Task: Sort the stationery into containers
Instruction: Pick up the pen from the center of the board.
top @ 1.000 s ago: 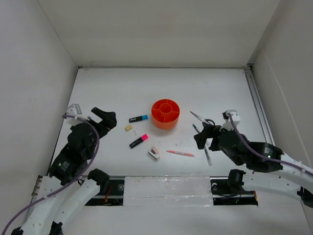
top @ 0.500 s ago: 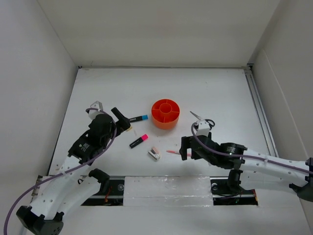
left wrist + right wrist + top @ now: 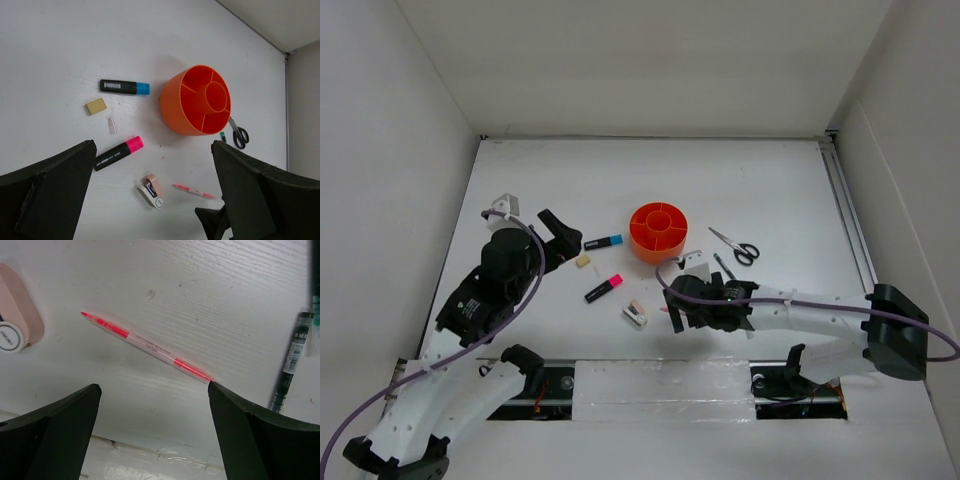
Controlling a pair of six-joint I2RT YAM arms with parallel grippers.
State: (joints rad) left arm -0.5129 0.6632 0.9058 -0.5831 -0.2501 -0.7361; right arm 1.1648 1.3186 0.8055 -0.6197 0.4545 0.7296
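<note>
Hovering right claw [image 3: 152, 390], jaws wide, above slim pink plastic pen [image 3: 145, 346] | best: rotate jaws across barrel, pinch mid-length | round orange plastic organiser [image 3: 655, 250] at 12 o'clock | left claw [image 3: 153, 150] likewise spread.

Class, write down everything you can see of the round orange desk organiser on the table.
The orange desk organiser is a round tub of what looks like plastic, with a ribbed outer wall. A central round cup is ringed by wedge compartments, all seemingly empty. It stands upright on the white table; the blue-capped marker on its left and scissors on its right lie apart from it.
</note>
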